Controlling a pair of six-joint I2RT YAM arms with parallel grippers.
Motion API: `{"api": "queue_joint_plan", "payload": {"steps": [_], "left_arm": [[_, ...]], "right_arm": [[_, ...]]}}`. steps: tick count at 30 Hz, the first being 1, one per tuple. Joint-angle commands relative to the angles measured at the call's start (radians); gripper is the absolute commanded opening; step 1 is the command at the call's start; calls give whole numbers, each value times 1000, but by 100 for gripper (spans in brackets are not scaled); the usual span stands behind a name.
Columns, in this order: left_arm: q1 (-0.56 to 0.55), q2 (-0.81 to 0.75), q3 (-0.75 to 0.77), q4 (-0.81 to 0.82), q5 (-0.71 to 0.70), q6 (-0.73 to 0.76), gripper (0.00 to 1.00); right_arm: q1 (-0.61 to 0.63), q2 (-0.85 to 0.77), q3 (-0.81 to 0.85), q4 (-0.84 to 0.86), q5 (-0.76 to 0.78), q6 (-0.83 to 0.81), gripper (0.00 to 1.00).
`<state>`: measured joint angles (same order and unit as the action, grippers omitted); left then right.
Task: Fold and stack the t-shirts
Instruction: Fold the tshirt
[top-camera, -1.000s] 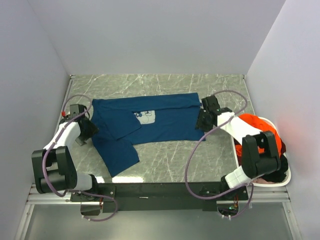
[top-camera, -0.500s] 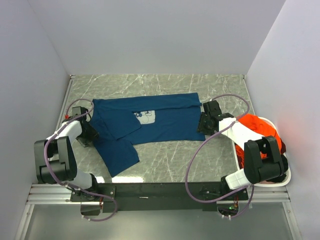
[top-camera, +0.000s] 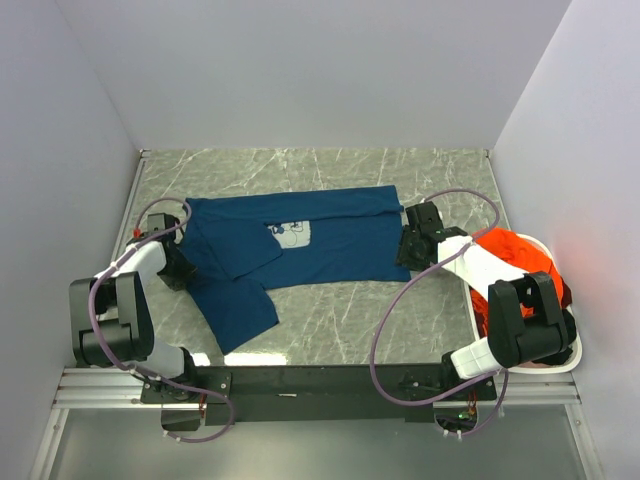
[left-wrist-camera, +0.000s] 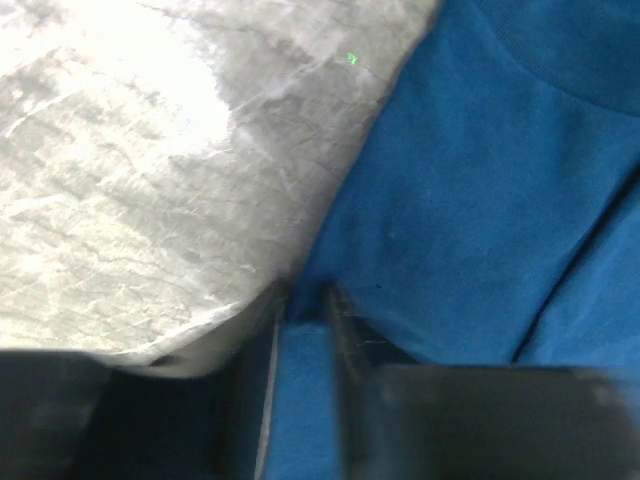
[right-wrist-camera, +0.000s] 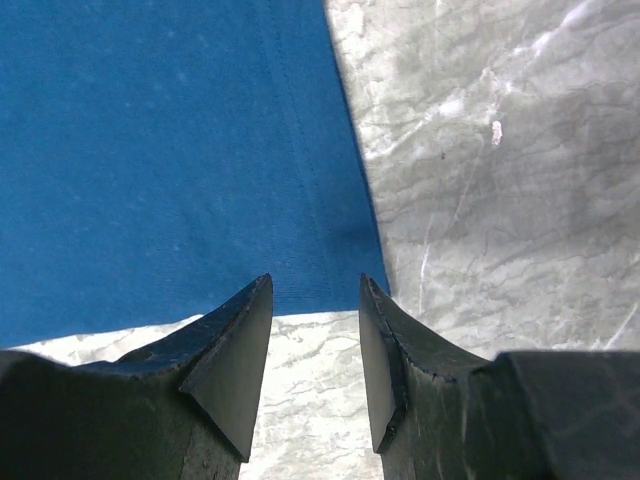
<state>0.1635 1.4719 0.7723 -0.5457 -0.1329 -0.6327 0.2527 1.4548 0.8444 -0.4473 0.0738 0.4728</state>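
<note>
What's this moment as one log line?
left gripper: astride navy blue cloth t-shirt edge | right gripper: open at its hem corner

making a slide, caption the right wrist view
Open right gripper at a corner of the navy t-shirt on the marble table

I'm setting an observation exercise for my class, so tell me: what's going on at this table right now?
A navy t-shirt lies partly folded on the marble table. The left pincer has the shirt's left edge between its jaws; whether it grips yet is unclear. The right pincer sits open at the shirt's right edge, holding nothing. An orange t-shirt waits in the white basket on the right.
</note>
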Motion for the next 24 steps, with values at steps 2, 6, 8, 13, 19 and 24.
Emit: {"api": "queue_joint_plan", "payload": {"steps": [2, 6, 8, 13, 19, 24], "left_arm": [[-19, 25, -28, 1, 26, -1, 19], [-24, -5, -27, -5, 6, 1, 1], [-24, -19, -25, -5, 4, 5, 1], [-25, -30, -24, -7, 3, 8, 1], [-25, -41, -19, -3, 4, 19, 1], [-27, -53, -19, 0, 3, 24, 1]], "right_arm": [[0, -40, -22, -8, 37, -8, 47], [-1, -47, -34, -22, 47, 15, 47], [-6, -45, -45, -19, 29, 21, 47], [-35, -36, -74, 2, -8, 44, 45], [-38, -17, -76, 7, 4, 61, 43], [-36, 1, -71, 16, 0, 78, 43]]}}
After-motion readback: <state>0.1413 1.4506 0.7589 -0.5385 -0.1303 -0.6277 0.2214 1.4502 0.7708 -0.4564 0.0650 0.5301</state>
